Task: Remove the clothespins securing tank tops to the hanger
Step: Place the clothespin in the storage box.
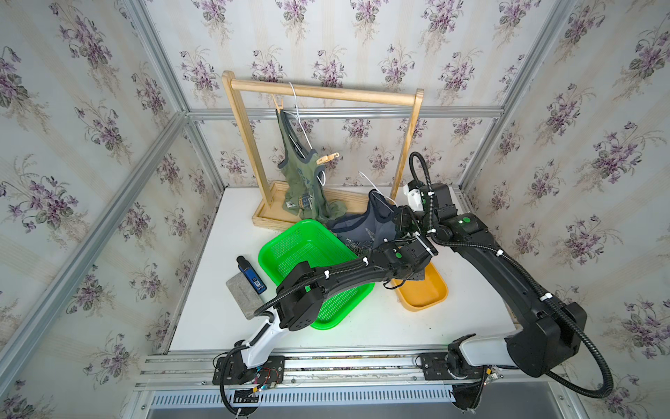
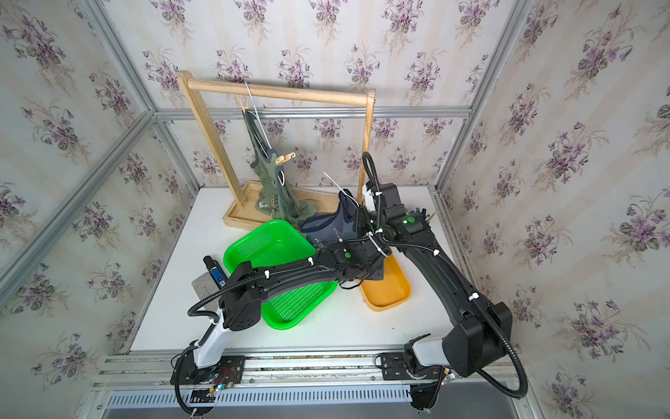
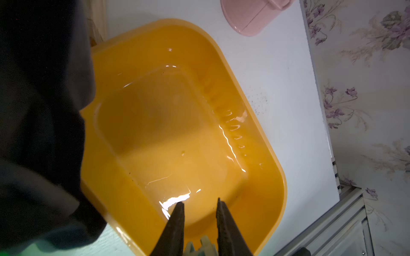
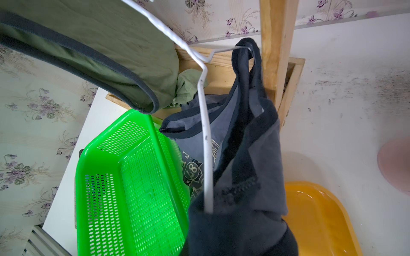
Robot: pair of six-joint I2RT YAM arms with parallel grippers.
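Left end effector (image 3: 199,201) pinches a grey-green clothespin (image 3: 200,245) above the orange tray (image 3: 261,141) on the desk (image 3: 277,66). Right end effector (image 1: 399,220), pressed together, grips the navy tank top (image 1: 357,228). 2 wooden clothespins (image 1: 328,158) pin the olive tank top (image 1: 297,170) hanging from the wooden rack (image 1: 319,92).

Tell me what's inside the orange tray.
The orange tray's visible floor is bare. The left gripper's fingers hold a grey-green clothespin over it. The navy tank top hides one side of it.
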